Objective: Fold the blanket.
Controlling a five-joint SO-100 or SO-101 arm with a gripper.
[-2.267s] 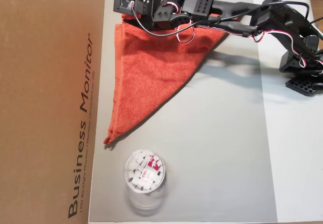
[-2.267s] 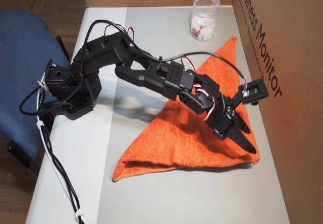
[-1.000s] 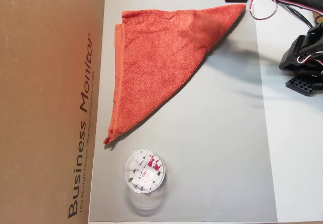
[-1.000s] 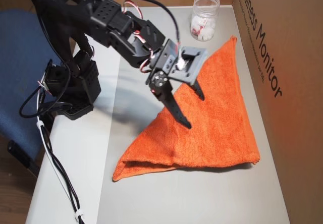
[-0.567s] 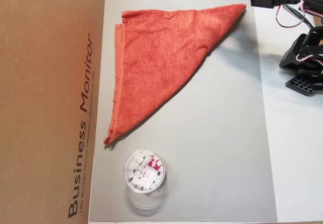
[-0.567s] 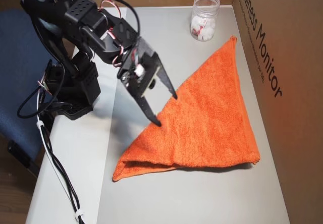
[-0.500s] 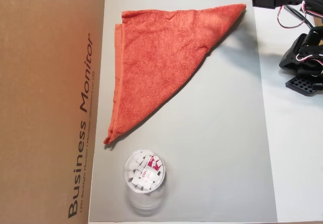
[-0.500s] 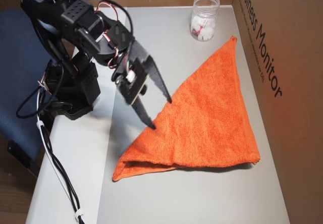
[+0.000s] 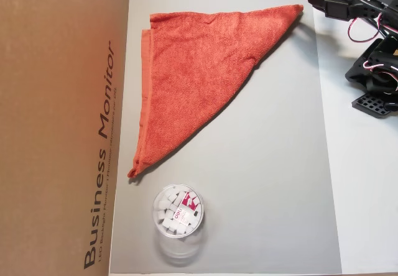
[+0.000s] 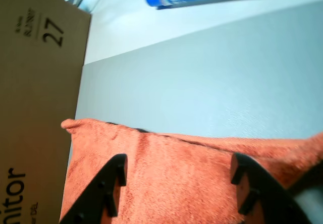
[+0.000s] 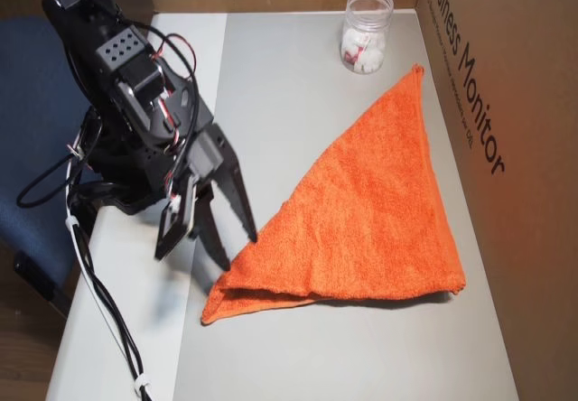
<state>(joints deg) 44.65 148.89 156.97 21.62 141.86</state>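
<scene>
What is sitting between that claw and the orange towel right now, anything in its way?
Nothing visible. The open gripper hangs just off the blanket's near corner, with only bare grey mat between them. The jar stands beyond the far tip, and the cardboard box lies along the blanket's other side.

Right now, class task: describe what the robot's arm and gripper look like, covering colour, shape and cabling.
The arm is matte black plastic, built of boxy segments with rows of small holes. Loose red, white and black cables loop between its joints. The gripper has two long black fingers tapering to points.
</scene>
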